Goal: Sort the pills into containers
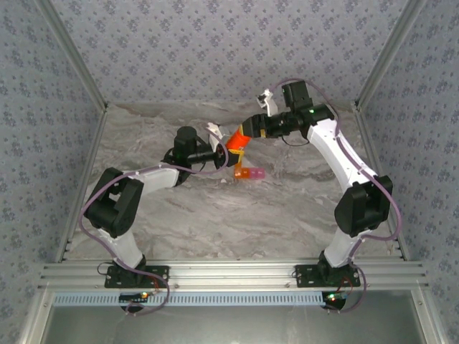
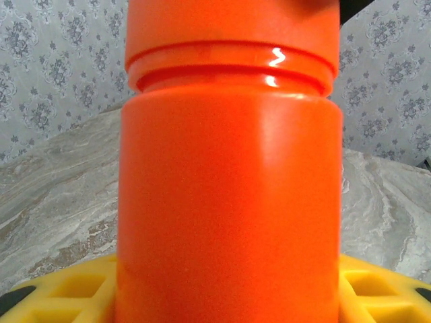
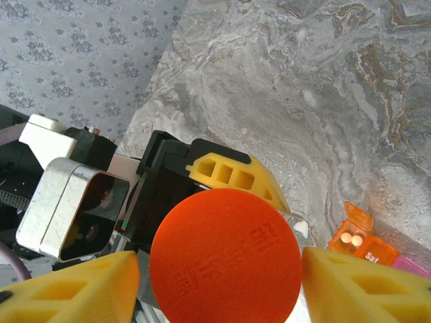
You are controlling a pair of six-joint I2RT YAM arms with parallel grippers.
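Note:
The orange round bottle [image 1: 236,138] hangs tilted above the table between both arms. My left gripper [image 1: 222,152] is shut on its body [image 2: 229,202], and yellow fingers [image 2: 60,293] show on either side. My right gripper [image 1: 249,130] is closing on the bottle's cap [image 3: 225,256], with a yellow pad at each side. The pill box [image 1: 249,173] lies on the table just below the bottle, its orange cell left and pink cell right. The orange cell [image 3: 355,237] has its lid up and holds two pale pills; the pink cell [image 3: 412,266] sits at the frame edge.
The marble-patterned table [image 1: 287,208] is enclosed by patterned walls on three sides and an aluminium rail [image 1: 229,274] at the near edge. A small white speck [image 3: 301,229] lies on the table near the pill box.

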